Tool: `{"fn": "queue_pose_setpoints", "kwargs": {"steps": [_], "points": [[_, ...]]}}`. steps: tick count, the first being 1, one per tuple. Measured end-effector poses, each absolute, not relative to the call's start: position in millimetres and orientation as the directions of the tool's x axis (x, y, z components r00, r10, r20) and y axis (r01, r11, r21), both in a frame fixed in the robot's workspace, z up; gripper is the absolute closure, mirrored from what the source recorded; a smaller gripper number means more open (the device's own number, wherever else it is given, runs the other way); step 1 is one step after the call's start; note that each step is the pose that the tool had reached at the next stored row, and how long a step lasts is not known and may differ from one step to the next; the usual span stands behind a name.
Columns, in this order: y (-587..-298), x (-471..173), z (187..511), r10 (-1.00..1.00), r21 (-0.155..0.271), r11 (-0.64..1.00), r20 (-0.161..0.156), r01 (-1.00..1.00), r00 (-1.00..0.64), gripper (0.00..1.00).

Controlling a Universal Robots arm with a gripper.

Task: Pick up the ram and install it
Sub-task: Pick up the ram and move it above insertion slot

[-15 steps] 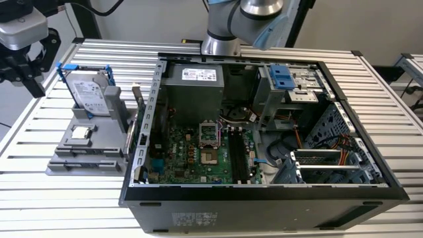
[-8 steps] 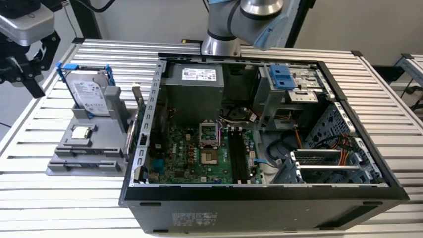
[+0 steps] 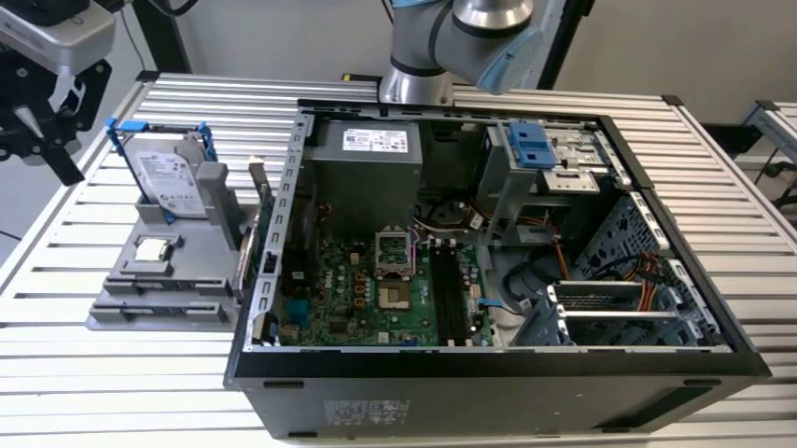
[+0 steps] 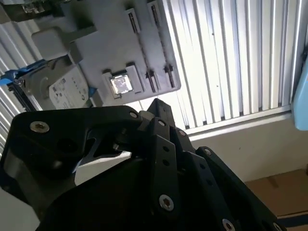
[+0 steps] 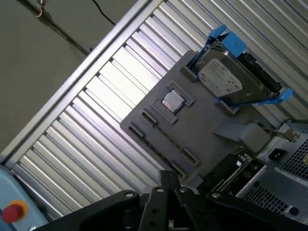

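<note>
The ram [image 3: 259, 191] is the two thin sticks standing on edge at the front of the grey parts holder [image 3: 125, 303]. In the first wrist view the ram's edges lie on the holder [image 5: 207, 139], below the processor chip. My gripper [image 3: 55, 161] hangs over the table's edge at the exterior view's left, left of the holder and well apart from the ram. Its black fingers meet at a tip in both wrist views [image 5: 168, 175] [image 4: 156, 102], with nothing between them.
The holder also carries a silver hard drive in a blue frame [image 3: 166, 177] and a small square processor chip [image 3: 152, 248]. Inside the case lie the green motherboard [image 3: 361, 299] with black memory slots [image 3: 449, 289]. The table is ribbed aluminium [image 3: 75, 364].
</note>
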State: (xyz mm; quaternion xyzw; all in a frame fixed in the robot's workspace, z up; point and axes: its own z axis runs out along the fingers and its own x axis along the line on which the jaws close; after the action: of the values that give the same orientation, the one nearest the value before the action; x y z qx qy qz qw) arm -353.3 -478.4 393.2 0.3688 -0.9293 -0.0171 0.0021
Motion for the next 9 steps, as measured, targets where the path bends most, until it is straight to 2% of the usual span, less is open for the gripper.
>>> {"fn": "queue_pose_setpoints", "kwargs": {"steps": [9], "points": [[-478.4,-353.3,393.3,-0.788,0.03,0.615,-0.005,-0.788,-0.615,1.0]]}}
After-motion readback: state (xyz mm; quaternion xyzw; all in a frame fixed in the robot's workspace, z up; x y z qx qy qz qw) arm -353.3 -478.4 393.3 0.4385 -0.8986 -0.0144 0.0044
